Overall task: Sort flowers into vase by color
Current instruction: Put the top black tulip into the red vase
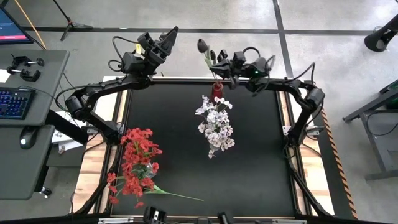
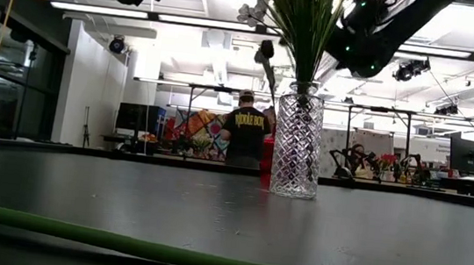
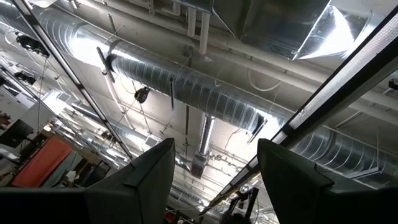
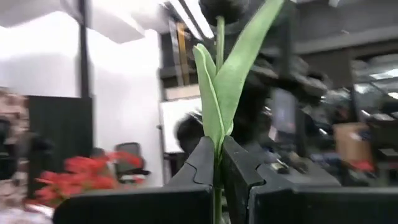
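By the table's far edge the right gripper (image 4: 219, 163) pinches the dark flower's stem (image 4: 219, 37), while the left gripper (image 3: 214, 163) gapes empty, raised.

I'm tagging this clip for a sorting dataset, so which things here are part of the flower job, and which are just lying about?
Part of the job:
- dark bloom, its stem clamped in the right gripper
- white flowers in the glass vase
- red flowers
- red vase
- left gripper, raised, open

Lying about:
- keyboard
- mouse
- a person in the room behind
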